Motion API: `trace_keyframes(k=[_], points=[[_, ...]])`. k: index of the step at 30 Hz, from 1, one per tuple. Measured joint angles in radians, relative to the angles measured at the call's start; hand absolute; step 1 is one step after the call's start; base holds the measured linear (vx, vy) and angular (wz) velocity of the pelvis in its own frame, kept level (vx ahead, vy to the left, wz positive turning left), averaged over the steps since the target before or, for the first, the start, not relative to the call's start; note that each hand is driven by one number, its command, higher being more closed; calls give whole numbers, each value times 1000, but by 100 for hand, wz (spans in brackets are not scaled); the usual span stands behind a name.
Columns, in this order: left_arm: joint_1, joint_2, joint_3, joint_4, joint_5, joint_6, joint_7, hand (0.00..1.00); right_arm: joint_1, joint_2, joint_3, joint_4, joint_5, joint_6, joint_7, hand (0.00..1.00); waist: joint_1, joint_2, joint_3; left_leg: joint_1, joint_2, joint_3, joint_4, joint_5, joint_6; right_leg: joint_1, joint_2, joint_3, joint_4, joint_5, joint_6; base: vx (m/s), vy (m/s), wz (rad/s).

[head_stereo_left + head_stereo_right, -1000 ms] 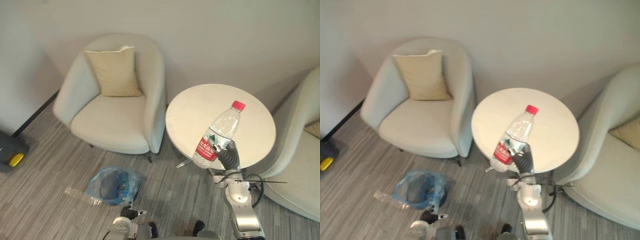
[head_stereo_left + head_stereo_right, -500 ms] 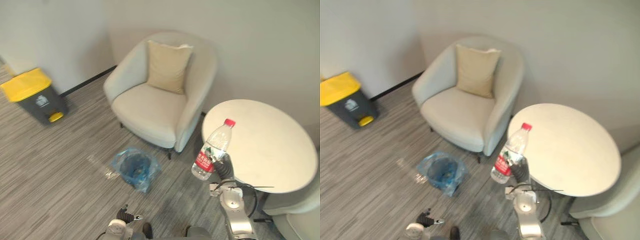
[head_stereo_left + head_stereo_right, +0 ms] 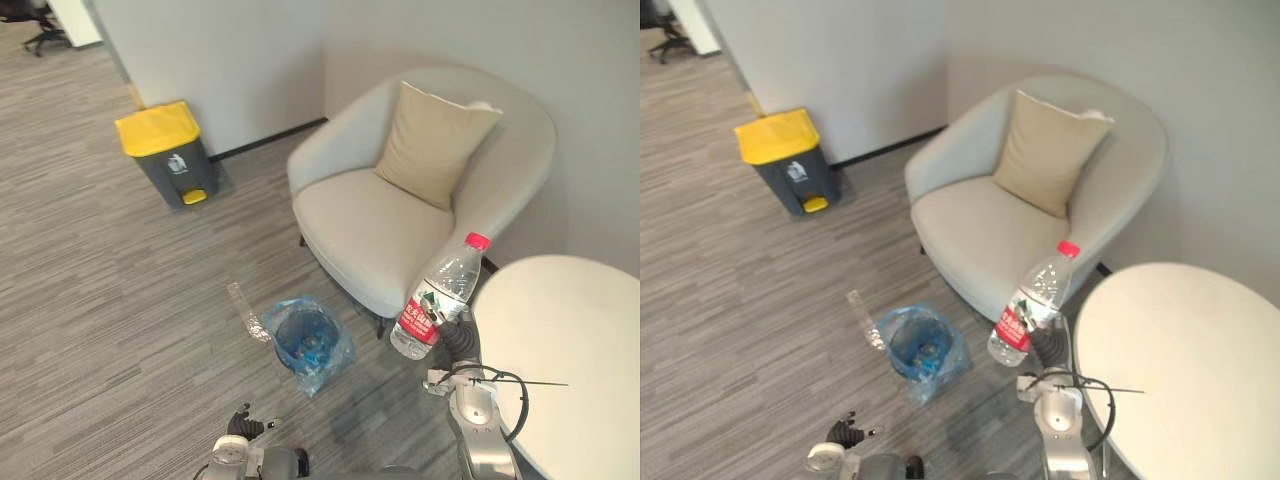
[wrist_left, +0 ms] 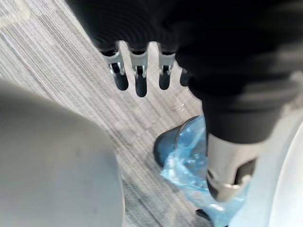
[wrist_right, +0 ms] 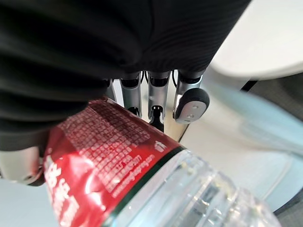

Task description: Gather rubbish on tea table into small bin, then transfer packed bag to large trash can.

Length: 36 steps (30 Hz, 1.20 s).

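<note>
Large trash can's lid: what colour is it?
Yellow lid over a dark grey body; left eye view.

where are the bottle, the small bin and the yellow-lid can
bottle (image 3: 418, 310), left eye view, on its red label
small bin (image 3: 330, 358), left eye view, on its blue-covered side
yellow-lid can (image 3: 158, 128), left eye view, on the yellow lid

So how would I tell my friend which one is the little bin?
Find the pale armchair with the tan cushion. On the striped floor just in front of it stands the little bin. It is round and lined with a crinkly blue bag, unlike the bigger grey can with a yellow lid.
</note>
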Motion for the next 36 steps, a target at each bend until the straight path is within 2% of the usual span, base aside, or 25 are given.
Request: trace_keyframes(k=[1, 3, 5, 7, 10, 11, 13, 15, 16, 17, 18, 20, 22, 25, 31, 33, 36], points=[[-10, -13, -4, 10, 0, 3, 0, 0, 0, 0, -12, 7, 0, 2, 0, 100, 0, 27, -2, 14, 18, 58, -45, -12, 9, 1, 14, -16, -1, 0, 0, 45, -5, 45], [-11, -24, -21, 28, 4, 6, 0, 0, -2, -2, -32, 33, -1, 11, -2, 100, 1, 31, -1, 95, -1, 59, -172, -10, 10, 4, 19, -32, 19, -3, 3, 60, 11, 32], [-12, -17, -45, 41, 6, 5, 0, 0, -17, -3, -30, 81, -3, 11, -2, 100, -2, 29, 0, 153, -6, 59, -252, -6, 13, -16, 18, -25, 100, -12, 15, 56, 50, 4], [-14, -3, -80, 55, 6, 5, 0, 0, -31, -5, -18, 131, -3, 11, -1, 100, -3, 27, 2, 192, -8, 59, -293, 0, 16, -79, 5, -1, 262, -19, 26, 41, 82, -5], [-26, 22, -129, 81, 6, 4, -1, 0, -40, -8, 13, 173, -25, 12, 0, 100, -11, 1, 5, 238, -37, 47, -334, 4, 30, -177, -27, 57, 505, -14, 16, 79, 80, 9], [-33, 24, -125, 92, 6, 6, 0, 0, -47, -7, 27, 192, -42, 12, 5, 100, -16, -1, 11, 259, -36, 29, -342, 6, 33, -213, -14, 114, 556, -66, 5, 76, 6, 31], [-33, 33, -110, 106, 8, 7, 0, 0, -54, -8, 36, 215, -42, 12, 9, 100, -18, -2, 10, 266, -31, 6, -342, 6, 33, -231, 20, 196, 504, -129, 14, 55, -44, 43], [-32, 33, -84, 106, 8, 7, 0, 0, -61, -8, 37, 225, -41, 12, 12, 100, -17, 0, 11, 266, -18, -25, -342, 5, 32, -247, 53, 271, 395, -136, 12, 38, -81, 50], [-26, 36, -67, 106, 8, 8, 0, 0, -63, -5, 41, 239, -41, 12, 9, 100, -13, -8, 6, 263, -21, -48, -341, 7, 24, -240, 62, 303, 307, -98, 13, 48, -153, 59], [-26, 46, -46, 106, 7, 9, 0, 0, -58, 1, 46, 242, -40, 12, 8, 100, -7, -40, 1, 269, -50, -73, -341, 3, 11, -241, 30, 311, 244, -6, 13, 41, -132, 61], [-27, 45, -36, 106, 7, 9, 0, 0, -56, -1, 51, 244, -40, 13, 11, 100, -6, -45, 1, 274, -54, -79, -341, 1, 5, -236, 22, 310, 242, -25, 28, 66, -173, 39], [-15, 28, -12, 106, 7, 7, 1, 0, -58, -26, 61, 240, -40, 13, 22, 100, 9, -13, -23, 261, -30, -106, -347, 7, -20, -201, 32, 279, 170, -28, 17, 74, -163, 23], [-11, 21, -3, 106, 5, 7, 2, 0, -53, -27, 59, 240, -39, 13, 27, 100, 8, -1, -25, 262, -17, -130, -356, 12, -30, -183, 42, 252, 150, -21, 10, 51, -138, 41], [-8, 23, 6, 105, 2, 9, 2, 0, -51, -27, 49, 240, -38, 13, 30, 100, 9, -5, -23, 259, 0, -184, -359, 19, -48, -147, 53, 197, 123, -17, 3, 39, -103, 44], [-6, 44, 5, 105, -39, 11, 24, 0, -52, -26, 52, 263, -37, 13, 30, 100, 13, -19, -17, 233, -9, -238, -345, 22, -52, -126, 41, 143, 111, -17, 2, 28, -7, 31], [-13, 45, 6, 102, -59, 10, 41, 0, -65, -28, 64, 279, -38, 11, 30, 100, 15, -22, -9, 178, -22, -263, -299, 10, -47, -151, 26, 121, 128, -21, 8, -32, 34, 40], [-33, 45, 9, 60, -110, 9, 51, 0, -104, -44, 96, 280, -41, 12, 19, 100, 20, -16, 43, 33, -35, -294, -134, -30, -40, -250, 7, 87, 239, -39, 11, -97, 38, 51]])
